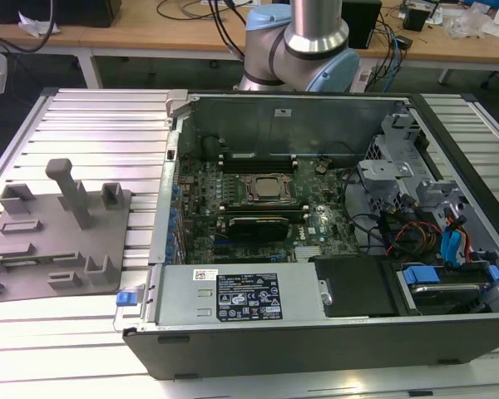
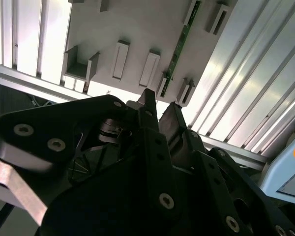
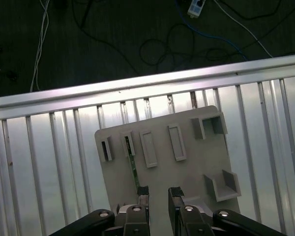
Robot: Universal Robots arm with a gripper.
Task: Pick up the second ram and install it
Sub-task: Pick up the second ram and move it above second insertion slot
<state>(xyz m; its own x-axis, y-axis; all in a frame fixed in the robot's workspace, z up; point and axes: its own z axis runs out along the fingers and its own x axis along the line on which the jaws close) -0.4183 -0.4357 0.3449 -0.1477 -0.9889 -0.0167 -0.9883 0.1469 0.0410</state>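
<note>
The second ram (image 3: 132,164) is a thin green stick standing on edge in a slot of the grey tray (image 3: 187,172). In the second wrist view the ram (image 2: 179,44) runs across the same tray (image 2: 137,29). My gripper (image 3: 159,194) hovers above the tray, open, with nothing between its fingers. One fingertip (image 3: 143,192) sits close to the near end of the stick, which lies just outside the gap. The dark fingers also frame the gripper (image 2: 161,105) in the second wrist view. In the exterior view the tray (image 1: 33,274) lies left of the open computer case (image 1: 316,332).
Inside the case a motherboard carries a square CPU socket (image 1: 262,189) with long black slots (image 1: 258,156) beside it. Cables and drive bays (image 1: 432,241) fill the case's right side. The ribbed aluminium table (image 3: 39,157) surrounds the tray. The arm's base (image 1: 303,41) stands behind the case.
</note>
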